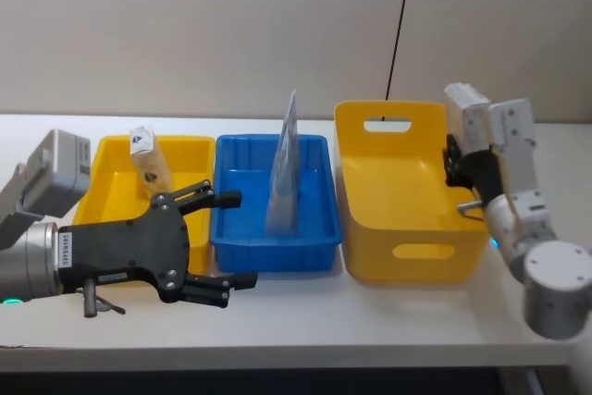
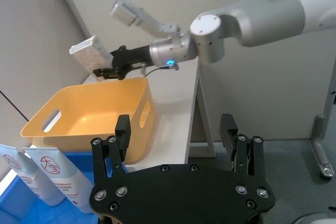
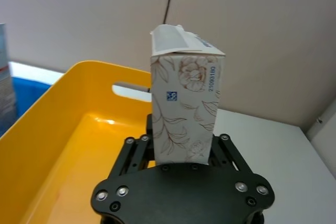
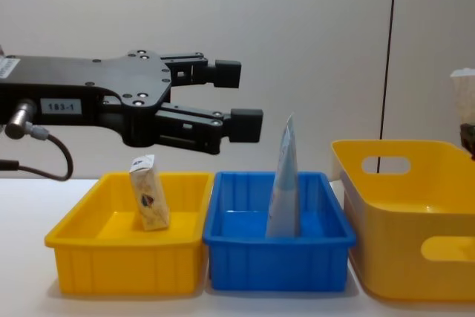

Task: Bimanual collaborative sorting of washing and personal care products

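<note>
On the white tabletop, three bins side by side: a low yellow bin at the robot's left, a low blue bin in the middle, a deeper yellow bin with slot handles at the right. All three of smooth, glossy plastic with rounded rims. Behind them a plain pale wall, with a thin black cable hanging down it above the deep bin.

In the low yellow bin, a small beige packet with a blue-red mark, upright with a slight lean. In the blue bin, two tall tapered white tubes with pale-blue tops, standing on their wide bases, narrowing to thin top edges.

At the left, the left tool: black, flat-bodied, studded with screws, fingers spread and holding nothing. Hovers level well above the bins, over the front of the low yellow bin, fingers pointing toward the robot's right. Blocks the front wall of that bin from the head camera.

At the right, the right tool, pinching the lower end of a large white rectangular soft pack. Holds it upright, in the air by the right rim of the deep yellow bin. On the pack's wrapper, a gold floral swirl pattern, a folded seam at the top, a small blue square mark and a printed number up one edge.
</note>
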